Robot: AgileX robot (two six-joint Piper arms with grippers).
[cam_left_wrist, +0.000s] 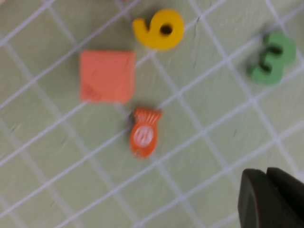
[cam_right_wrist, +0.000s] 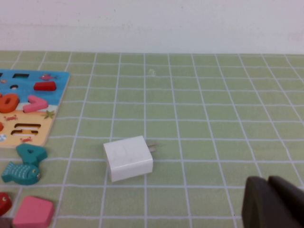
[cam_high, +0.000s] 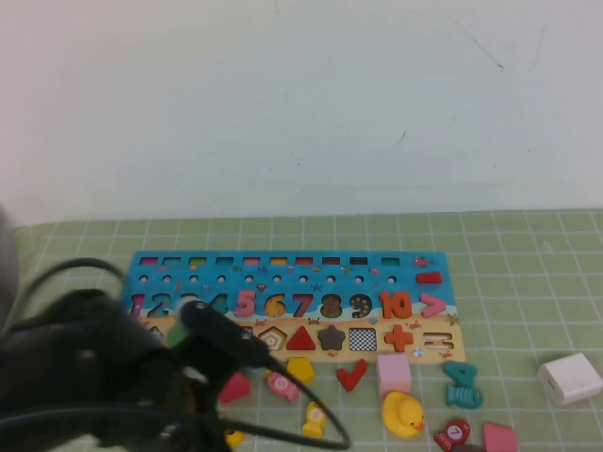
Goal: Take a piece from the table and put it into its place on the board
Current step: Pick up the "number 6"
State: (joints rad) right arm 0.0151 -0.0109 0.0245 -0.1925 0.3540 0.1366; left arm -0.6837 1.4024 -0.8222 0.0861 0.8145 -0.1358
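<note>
The yellow numeral "6" point(cam_left_wrist: 159, 29) lies flat on the green mat in the left wrist view, beside an orange square piece point(cam_left_wrist: 107, 76), an orange fish point(cam_left_wrist: 144, 131) and a green "3" point(cam_left_wrist: 272, 58). My left gripper point(cam_left_wrist: 267, 172) is shut and empty, hovering above the mat well clear of the "6". In the high view the black left arm point(cam_high: 94, 377) covers that patch and the board's lower left corner. The blue and tan board point(cam_high: 292, 268) lies across the middle. My right gripper point(cam_right_wrist: 269, 179) is shut and empty over bare mat, out of the high view.
Loose pieces lie in front of the board: a yellow rubber duck point(cam_high: 403, 412), a yellow fish point(cam_high: 314, 419), a red check mark point(cam_high: 351, 375), a pink block point(cam_high: 394, 373) and a teal fish point(cam_high: 464, 384). A white charger point(cam_high: 569, 378) sits at the right, also in the right wrist view point(cam_right_wrist: 128, 157).
</note>
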